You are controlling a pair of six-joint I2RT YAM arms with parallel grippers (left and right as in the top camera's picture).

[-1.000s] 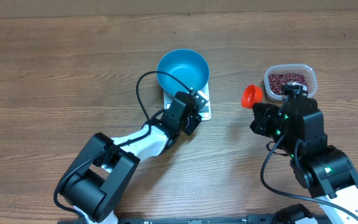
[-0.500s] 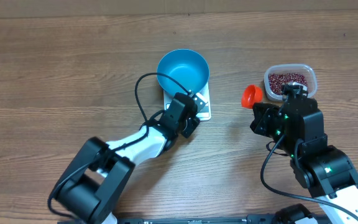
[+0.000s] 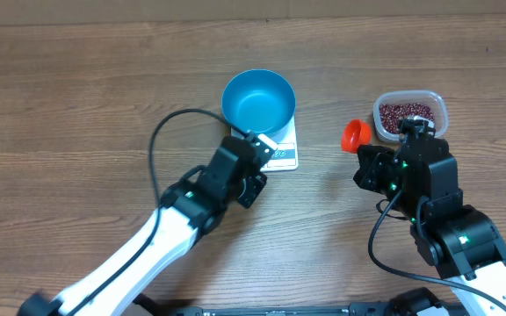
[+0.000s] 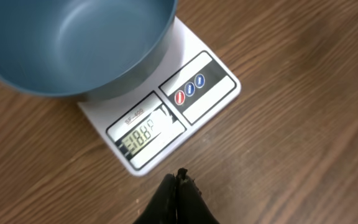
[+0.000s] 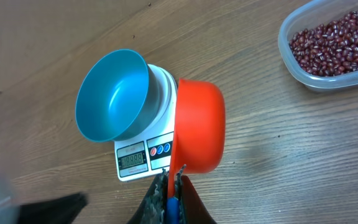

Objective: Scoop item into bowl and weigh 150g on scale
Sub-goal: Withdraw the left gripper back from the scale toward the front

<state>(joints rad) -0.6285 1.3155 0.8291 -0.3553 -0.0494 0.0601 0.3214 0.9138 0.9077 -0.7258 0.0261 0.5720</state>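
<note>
Left claw: shut tight, nothing in it, just beside the screen end of the white scale; blue bowl: sitting on that scale; right claw: shut on the handle of the red scoop; small dark red beans: piled in the clear tub, near the scoop, well apart from the bowl

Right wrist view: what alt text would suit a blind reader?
The shut tool grips a red scoop by its handle. Beyond it, an empty blue bowl sits on a white scale, and a clear tub of maroon beans lies upper right.
</note>
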